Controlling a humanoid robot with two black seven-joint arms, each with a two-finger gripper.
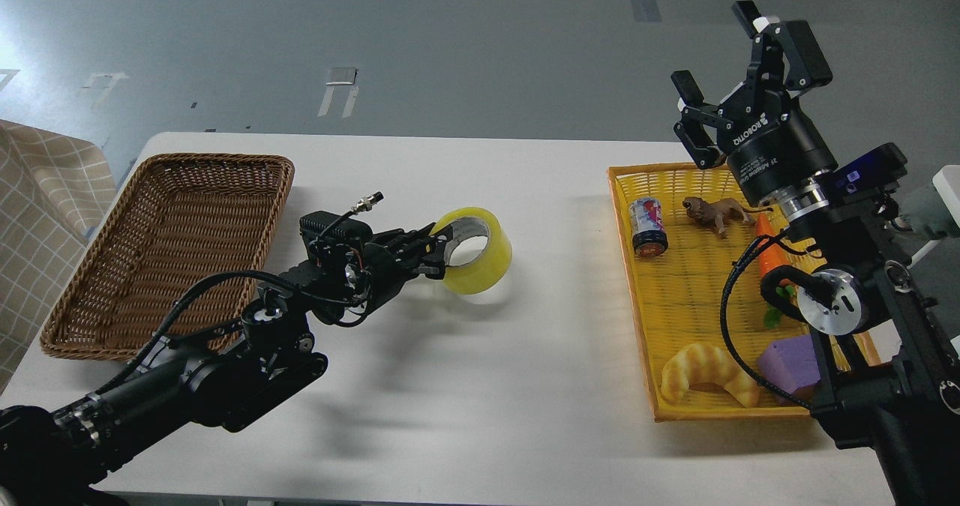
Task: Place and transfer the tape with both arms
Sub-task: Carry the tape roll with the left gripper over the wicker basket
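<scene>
1. you have a white counter (pixel 525 356) filling most of the view, with grey floor beyond its far edge.
2. your right arm (pixel 862 318) comes up from the lower right corner, black with a silver joint disc, and stands over the right end of the counter.
3. your left arm (pixel 195 371) enters from the lower left and reaches low across the counter toward its middle.
4. a brown wicker basket (pixel 90 296) sits at the left end of the counter, well apart from the tape.
5. a yellow tray (pixel 675 296) lies at the right end, partly under the right arm.
6. your right gripper (pixel 731 64) is raised above the far edge of the tray; its jaws are spread wide and hold nothing.
7. your left gripper (pixel 442 255) has its jaws clamped on the near wall of the tape, one finger reaching into the core.
8. the tape (pixel 480 255), a translucent yellow roll with a pale inner core, is near the middle of the counter between basket and tray, tilted with its opening facing up and left. you cannot tell whether it touches the counter or hangs just above it.
9. in the tray, a golden croissant (pixel 705 375) lies at the near end, just beside a purple block (pixel 791 363).
10. an orange carrot (pixel 769 255) shows partly behind the right arm.
11. a small can (pixel 648 225) stands at the tray's far left.
12. a brown toy lion (pixel 716 212) stands near the can.
</scene>
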